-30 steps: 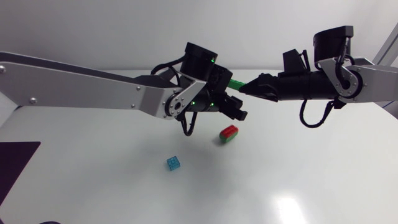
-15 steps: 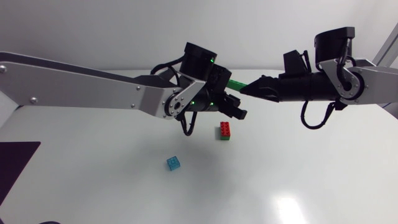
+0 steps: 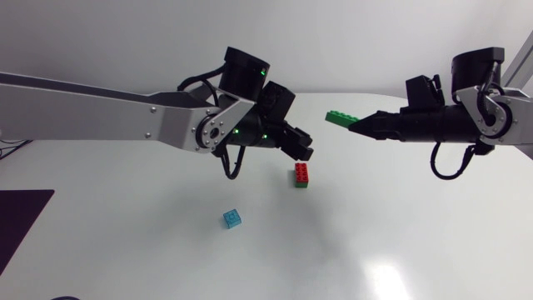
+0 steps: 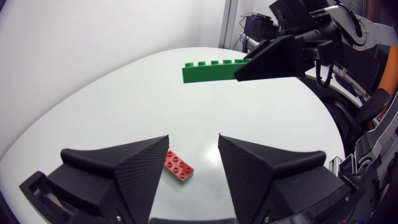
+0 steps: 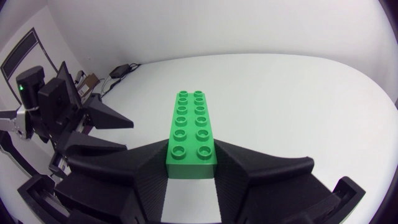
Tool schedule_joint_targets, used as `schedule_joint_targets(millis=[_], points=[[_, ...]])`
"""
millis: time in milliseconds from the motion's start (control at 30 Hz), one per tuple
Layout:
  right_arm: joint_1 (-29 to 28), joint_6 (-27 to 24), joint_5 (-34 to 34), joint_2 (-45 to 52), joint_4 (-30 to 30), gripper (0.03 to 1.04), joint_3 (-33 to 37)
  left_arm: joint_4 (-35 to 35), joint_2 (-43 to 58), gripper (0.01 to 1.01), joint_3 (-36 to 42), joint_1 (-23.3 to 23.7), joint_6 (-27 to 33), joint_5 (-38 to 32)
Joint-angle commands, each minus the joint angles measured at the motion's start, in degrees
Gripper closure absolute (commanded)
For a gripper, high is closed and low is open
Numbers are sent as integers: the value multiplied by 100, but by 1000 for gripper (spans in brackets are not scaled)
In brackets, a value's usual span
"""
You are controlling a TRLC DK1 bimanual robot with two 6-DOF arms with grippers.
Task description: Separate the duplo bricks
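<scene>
Green brick [image 5: 191, 124] is hanging clamped in the right tool [image 3: 358, 127], while the left tool [image 4: 194, 140] is gaping empty above the red brick [image 4: 178, 167] on the desk [image 4: 124, 106], so setting green down is probably coming next.

Green brick [image 5: 190, 127] there, glossy moulded plastic. Left gripper [image 4: 193, 137], matte black, finely ribbed. Table [image 3: 433, 225] smooth and white, sheen catching light.

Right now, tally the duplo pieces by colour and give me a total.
Green: 1, long brick held in the right gripper.
Red on green: 2, stacked pair on the table.
Blue: 1, small brick on the table.
Total: 4 pieces.
</scene>
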Motion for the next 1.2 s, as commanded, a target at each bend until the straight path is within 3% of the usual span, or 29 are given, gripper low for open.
schedule_joint_targets(millis=[0,400,667,800,867,1000,1067,1167], points=[[-105,-476,45,133,-104,892,-315,-104,-14,403,-202,73,153,60],[255,-2533,932,651,-156,890,-1405,-333,48,375,-219,46,311,52],[554,-2929,1337,977,230,880,-1721,-719,751,375,335,-85,241,-388],[554,-3025,1381,1082,327,869,-1800,-1159,1164,375,844,-226,-67,-599],[545,-3052,1416,1082,380,744,-1870,-1484,1357,377,1178,-252,-295,-678],[545,-3166,1468,1021,362,349,-1976,-2020,1761,375,1855,-270,-612,-933],[545,-3166,1495,959,362,216,-2011,-2213,1972,377,2171,-270,-752,-1073],[545,-3166,1504,836,336,149,-2055,-2583,2324,377,2664,-279,-981,-1205]])
